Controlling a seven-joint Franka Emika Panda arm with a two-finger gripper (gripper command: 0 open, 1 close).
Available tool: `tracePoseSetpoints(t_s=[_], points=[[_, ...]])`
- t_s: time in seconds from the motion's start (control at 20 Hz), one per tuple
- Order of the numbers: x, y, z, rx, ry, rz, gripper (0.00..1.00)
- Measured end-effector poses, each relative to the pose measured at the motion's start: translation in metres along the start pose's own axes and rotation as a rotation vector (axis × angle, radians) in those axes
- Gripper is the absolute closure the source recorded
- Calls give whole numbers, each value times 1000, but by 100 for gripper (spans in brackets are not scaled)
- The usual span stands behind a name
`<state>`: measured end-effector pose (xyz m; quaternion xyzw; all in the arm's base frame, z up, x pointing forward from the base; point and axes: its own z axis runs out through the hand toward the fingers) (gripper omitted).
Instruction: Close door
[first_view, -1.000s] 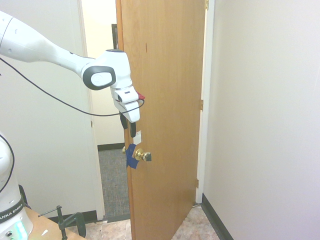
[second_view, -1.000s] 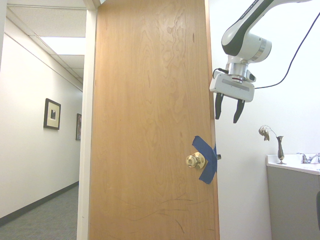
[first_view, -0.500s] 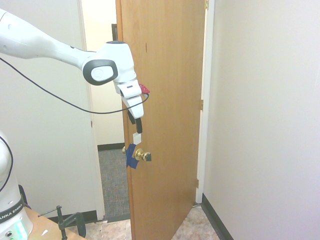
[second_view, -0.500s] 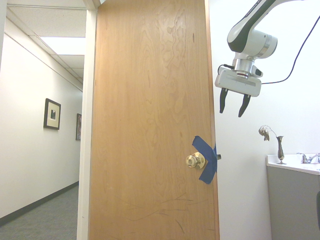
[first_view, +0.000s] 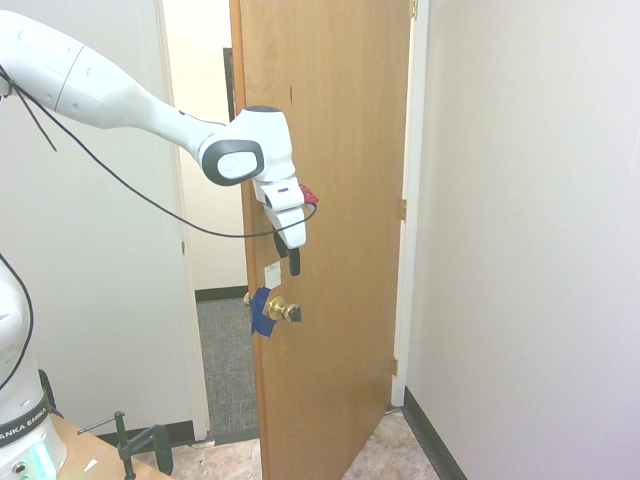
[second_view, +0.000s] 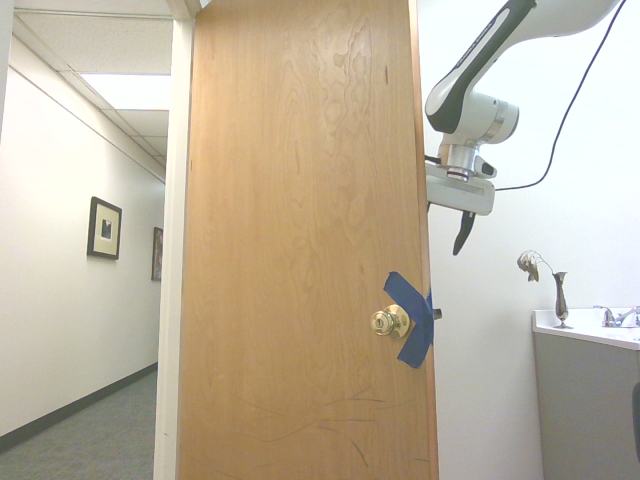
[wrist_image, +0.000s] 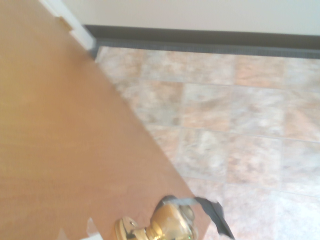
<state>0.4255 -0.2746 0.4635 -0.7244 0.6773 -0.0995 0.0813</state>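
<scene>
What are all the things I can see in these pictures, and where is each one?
door: one, orange-brown wood, standing ajar in its frame
knob: brass, one on each face, near the latch edge
blue tape: one patch, wrapped over the latch edge by the knob
white sticker: one, small, just above the knob
framed pictures: two, dark frames, on the hallway wall
vase: one, slim and dark, holding a dried stem, on the white counter at right
tiled floor: beige-pink, room side; grey carpet beyond the doorway
clamp: one, black, on the wooden surface at lower left
gripper: one, dark fingers on the white arm, at the door's face above the knob
</scene>
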Motion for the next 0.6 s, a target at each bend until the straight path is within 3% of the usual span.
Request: tracePoseSetpoints(t_s=[0.1, 0.35, 0.5, 0.6], points=[[-44, -16, 8, -2, -10, -60, 0], [-252, -44, 49, -43, -30, -289, 0], [-350, -33, 67, -66, -28, -416, 0], [-363, -15, 77, -88, -39, -462, 0]])
